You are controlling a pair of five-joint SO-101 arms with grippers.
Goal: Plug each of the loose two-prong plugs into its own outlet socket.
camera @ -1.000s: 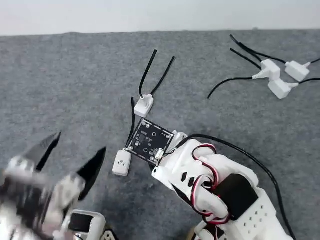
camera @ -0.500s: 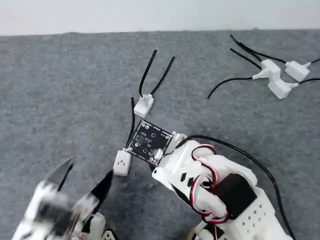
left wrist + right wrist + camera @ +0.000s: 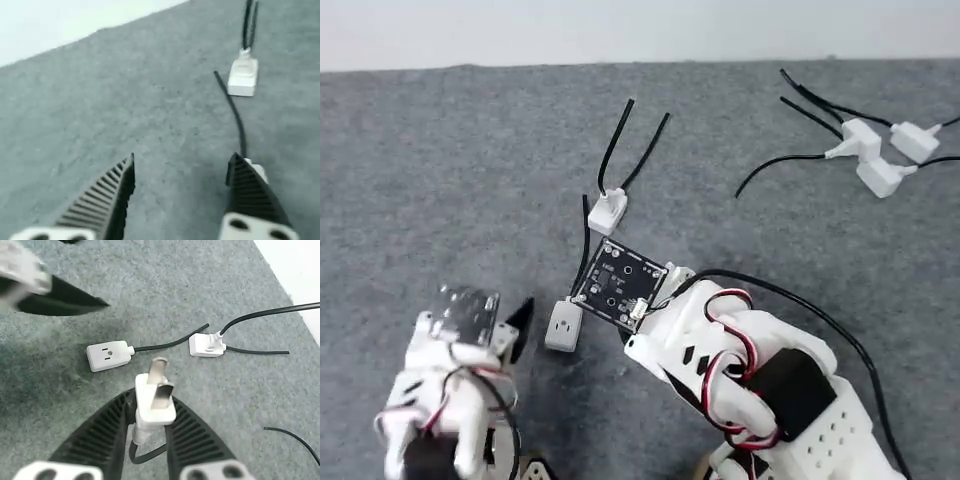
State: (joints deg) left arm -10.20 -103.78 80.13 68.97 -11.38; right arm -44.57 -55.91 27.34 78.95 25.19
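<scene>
Right gripper (image 3: 151,400): fingers clamped on the white two-prong plug (image 3: 155,409). Its long axis runs in line with the fingers, with the prongs leading out past the tips toward the cord end of the white block outlet socket (image 3: 563,325). The socket lies flat on the grey felt bench (image 3: 440,180), slots up, its black cord (image 3: 165,345) running far.

Left gripper (image 3: 180,172): just left of the socket, fingers wide and holding nothing. In its wrist view one finger hides most of the socket.

High view: the plug is hidden under the right arm's black camera board (image 3: 620,283). Open felt lies left and far.

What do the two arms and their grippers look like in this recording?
Left arm and right arm have white shells; the right carries looped red wires and a black cable. Left gripper and right gripper have black, ribbed, tapering fingers.
</scene>
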